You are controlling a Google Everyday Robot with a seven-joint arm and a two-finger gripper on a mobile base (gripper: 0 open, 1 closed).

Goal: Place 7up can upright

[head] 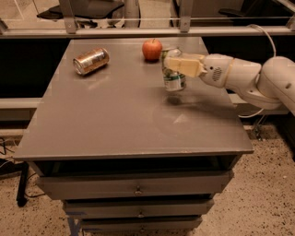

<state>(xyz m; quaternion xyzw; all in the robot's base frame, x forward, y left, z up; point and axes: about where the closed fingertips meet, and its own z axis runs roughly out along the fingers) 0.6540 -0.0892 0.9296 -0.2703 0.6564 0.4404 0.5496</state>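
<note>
My claw (171, 64) pinches the 7up can (174, 82), upright at the far right of the tabletop (115, 124). An apple (152, 49) sits just behind it; a copper can (91, 61) lies well apart on its side.

Office-like lab: grey drawer cabinet (138, 189), speckled floor (267, 193), office chair (87, 9) behind rail (138, 31); jaws grip 7up can (174, 80) over cabinet.

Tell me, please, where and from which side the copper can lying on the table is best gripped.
Probably at mid-body, from above, jaws closing across its round width: the copper can lies on its side, with its curved wall facing up. The gripper is to its right, holding the 7up can.
</note>
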